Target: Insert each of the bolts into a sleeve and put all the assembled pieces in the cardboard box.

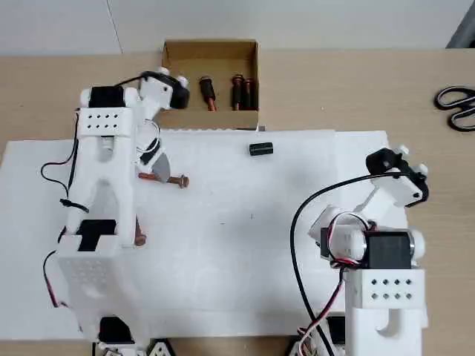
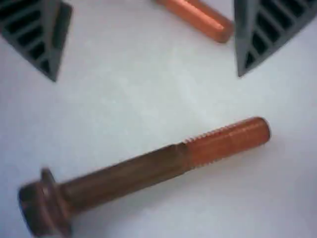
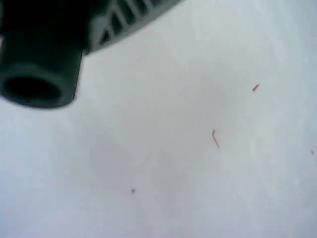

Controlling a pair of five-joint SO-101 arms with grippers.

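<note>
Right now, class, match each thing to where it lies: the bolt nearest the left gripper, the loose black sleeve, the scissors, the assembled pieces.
Things: 1 bolt; 2 loose sleeve; 3 scissors; 4 assembled pieces.
Places: A bare wooden table; B inside the cardboard box; C white sheet, at the open left gripper; D white sheet, near the box.
Pairs: 1-C; 2-D; 3-A; 4-B.

No text, labels, brand names, numbers or signs can be read anywhere, neither on the cardboard box (image 1: 208, 119) nor around it.
</note>
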